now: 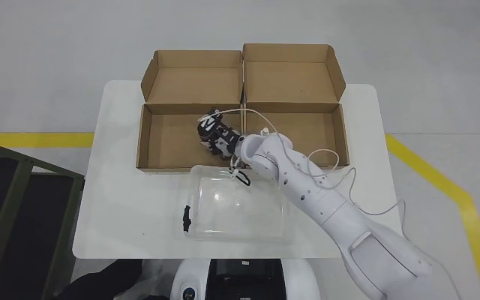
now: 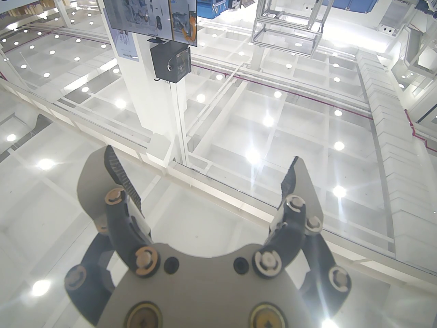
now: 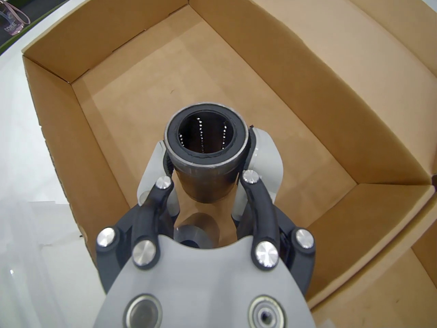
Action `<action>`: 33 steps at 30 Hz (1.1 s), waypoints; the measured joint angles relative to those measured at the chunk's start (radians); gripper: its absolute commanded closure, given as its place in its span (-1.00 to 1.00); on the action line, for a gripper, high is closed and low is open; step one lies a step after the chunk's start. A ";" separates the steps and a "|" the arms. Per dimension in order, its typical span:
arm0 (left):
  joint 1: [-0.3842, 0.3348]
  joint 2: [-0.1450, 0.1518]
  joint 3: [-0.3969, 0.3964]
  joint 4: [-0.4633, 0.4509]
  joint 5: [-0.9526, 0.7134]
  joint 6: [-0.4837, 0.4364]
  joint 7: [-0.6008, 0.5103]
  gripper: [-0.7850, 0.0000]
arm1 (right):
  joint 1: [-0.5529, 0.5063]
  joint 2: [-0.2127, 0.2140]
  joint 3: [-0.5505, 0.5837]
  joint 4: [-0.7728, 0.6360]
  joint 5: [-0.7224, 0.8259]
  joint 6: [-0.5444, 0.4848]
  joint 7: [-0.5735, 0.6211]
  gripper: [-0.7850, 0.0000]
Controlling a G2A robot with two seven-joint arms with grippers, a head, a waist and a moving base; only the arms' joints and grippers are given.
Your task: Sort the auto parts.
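Note:
My right gripper [image 1: 212, 129] [image 3: 209, 167] hangs inside the left cardboard box [image 1: 169, 141] [image 3: 143, 86], shut on a black cylindrical bearing [image 3: 205, 179] [image 1: 208, 122] with a hollow bore lined with small balls. The bearing stands lengthwise between the fingers, above the box floor. A second dark cylindrical part [image 3: 196, 228] lies on the box floor under the gripper, mostly hidden. The right cardboard box [image 1: 300, 129] sits alongside. My left gripper [image 2: 201, 158] points up at a ceiling, open with nothing between its fingers.
A clear plastic bin [image 1: 238, 204] with black latches [image 1: 185, 217] sits on the white table [image 1: 120, 195] in front of the boxes, under the right arm. Both boxes have their lids [image 1: 196, 75] folded back. A white cable [image 1: 259, 116] loops over the box edge.

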 measured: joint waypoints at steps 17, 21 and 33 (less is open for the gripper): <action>0.000 0.000 0.000 0.000 0.000 0.000 0.000 -1.00 | -0.054 0.018 0.075 -0.122 -0.051 -0.059 -0.001 -1.00; 0.000 0.000 0.000 0.000 0.000 0.000 0.000 -1.00 | -0.101 0.041 0.114 -0.254 -0.081 -0.087 0.037 -1.00; 0.000 0.000 0.000 0.000 0.000 0.000 0.000 -1.00 | -0.323 0.119 0.295 -0.601 -0.139 -0.241 0.032 -1.00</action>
